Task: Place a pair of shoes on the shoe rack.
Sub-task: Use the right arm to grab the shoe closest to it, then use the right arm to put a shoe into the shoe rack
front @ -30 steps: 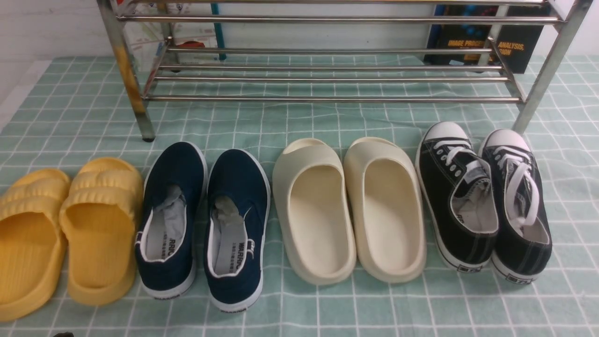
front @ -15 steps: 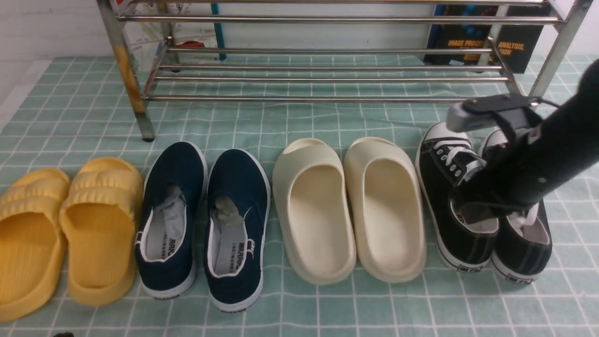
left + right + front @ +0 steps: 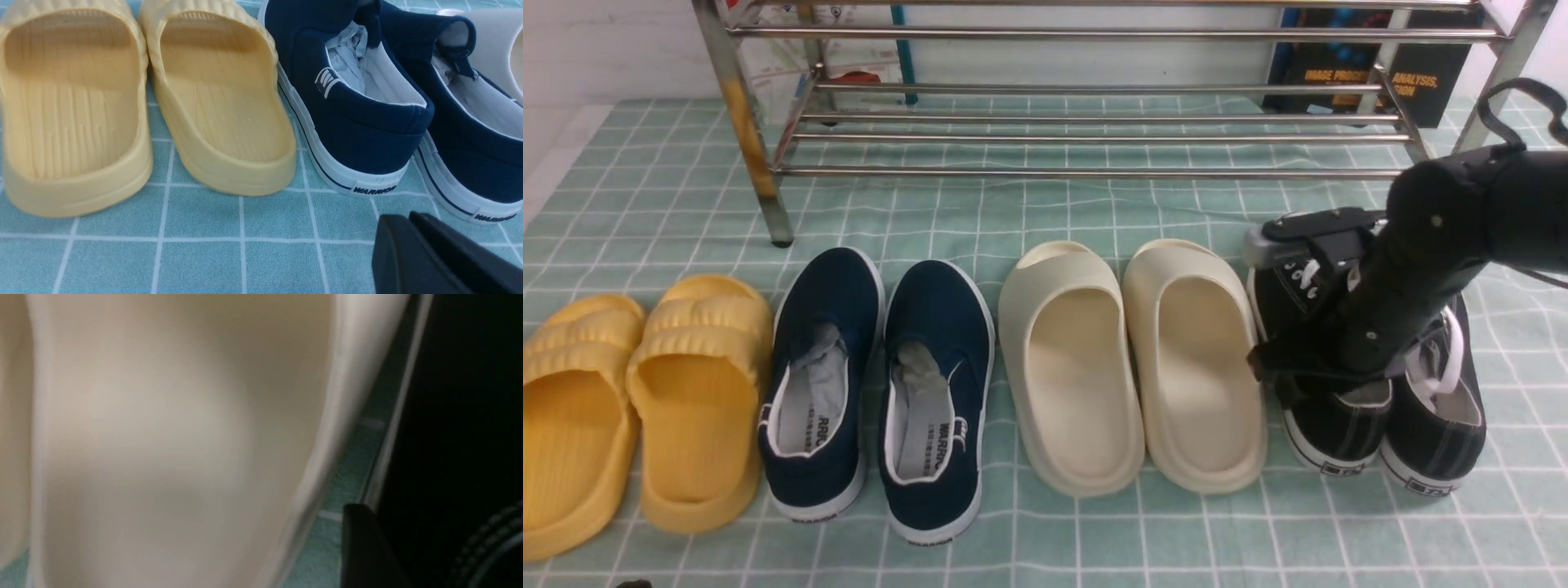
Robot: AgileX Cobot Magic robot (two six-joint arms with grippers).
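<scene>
The pair of shoes, two black sneakers with white laces, stands at the right end of the row: the left one and the right one. The steel shoe rack stands behind, its shelves bare. My right gripper is low over the left sneaker and open. One finger is outside its wall, beside the cream slide; the other finger is hidden. It covers most of the left sneaker's laces. My left gripper is shut on nothing, above the cloth near the navy shoes' heels.
On the green checked cloth, left to right, stand yellow slides, navy slip-ons and cream slides, the nearest slide close against the left sneaker. A dark book leans behind the rack.
The right arm, absent a second ago, came in from the right and dropped leftward onto the left black sneaker. Nothing else moved.
</scene>
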